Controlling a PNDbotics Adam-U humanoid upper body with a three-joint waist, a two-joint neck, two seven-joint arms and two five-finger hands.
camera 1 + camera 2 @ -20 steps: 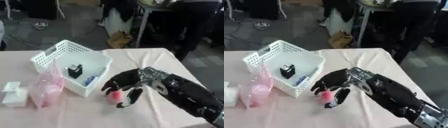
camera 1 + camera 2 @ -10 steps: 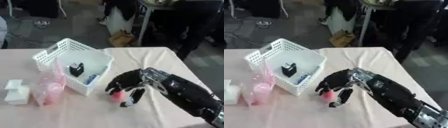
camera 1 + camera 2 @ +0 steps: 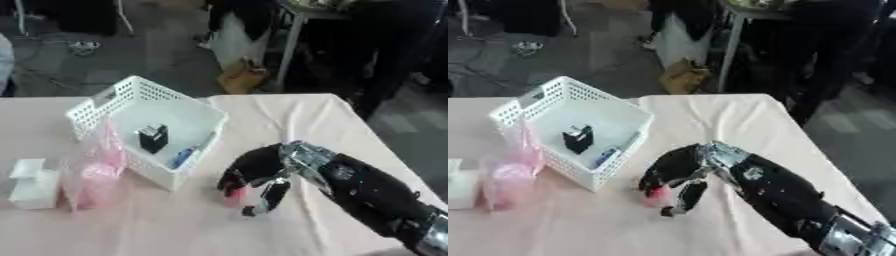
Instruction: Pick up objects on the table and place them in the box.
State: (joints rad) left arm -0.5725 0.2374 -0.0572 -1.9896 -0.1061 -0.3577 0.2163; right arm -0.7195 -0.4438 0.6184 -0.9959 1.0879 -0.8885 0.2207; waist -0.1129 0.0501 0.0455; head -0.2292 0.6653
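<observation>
My right hand (image 3: 260,172) reaches in from the lower right and curls its fingers over a small pink object (image 3: 232,195) on the table, just right of the white basket (image 3: 96,102). The object is mostly hidden under the fingers. Inside the basket lie a small black item (image 3: 153,138) and a blue one (image 3: 183,157). A pink translucent bag (image 3: 90,172) leans against the basket's left front corner. Beside it stands a white box-shaped object (image 3: 35,183). My left hand shows in no view.
The table wears a pale pink cloth (image 3: 289,120). Its far edge runs behind the basket and its right edge slants down on the right. Beyond the edge are a floor, table legs and dark figures.
The whole picture has shifted, so the camera moved. My right hand stays over the pink object, with its fingers curled a bit closer round it.
</observation>
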